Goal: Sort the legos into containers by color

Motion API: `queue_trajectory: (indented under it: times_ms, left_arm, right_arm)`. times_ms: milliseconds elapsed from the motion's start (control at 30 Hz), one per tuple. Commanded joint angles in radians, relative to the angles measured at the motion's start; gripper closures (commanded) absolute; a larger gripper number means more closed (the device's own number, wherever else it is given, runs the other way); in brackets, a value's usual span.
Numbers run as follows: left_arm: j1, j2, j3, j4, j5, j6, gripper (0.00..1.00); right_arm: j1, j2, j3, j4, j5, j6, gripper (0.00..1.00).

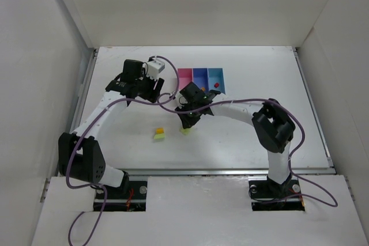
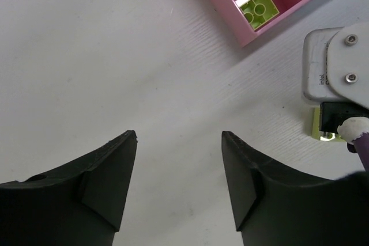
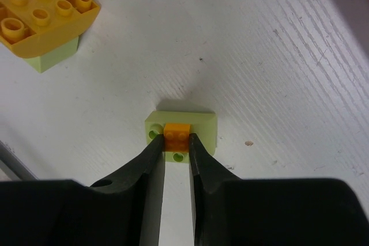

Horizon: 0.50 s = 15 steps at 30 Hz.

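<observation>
Risk sits in the stack: the right tool point(image 3: 176, 139) is clamped on a small orange brick point(image 3: 176, 131) that is seated on a lime green brick point(image 3: 204, 128) lying on the counter point(image 3: 259, 56). If the studs hold, a lift would likely carry both colours together, or shed the lime one midway. The left tool point(image 2: 179, 171) hangs with jaws apart, empty, near the pink bin point(image 2: 225, 4), which holds one lime piece point(image 2: 259, 8).

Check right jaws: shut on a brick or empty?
Shut on the small orange brick. The right wrist view shows the jaws pinching its sides; it sits on a lime green brick.
</observation>
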Motion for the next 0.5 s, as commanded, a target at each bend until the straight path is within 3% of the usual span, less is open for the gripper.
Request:
queue_trajectory:
  times_ms: [0,100,300,467]
  left_arm:
    - [0.006,-0.063,0.048,-0.011,0.021,0.008,0.41]
    - [0.006,-0.075,0.101,-0.043,0.030,0.033,0.21]
    - [0.006,-0.086,0.115,-0.074,0.018,0.110,0.19]
    - [0.006,-0.108,0.135,-0.121,0.120,0.194,0.20]
  right_arm:
    - [-0.025,-0.071,0.028,0.017,-0.044,0.034,1.00]
    - [-0.056,-0.098,0.003,0.040,-0.082,0.060,1.00]
    - [-0.097,-0.164,-0.018,0.070,-0.130,0.096,1.00]
    - [-0.140,-0.202,0.012,0.070,-0.181,0.135,1.00]
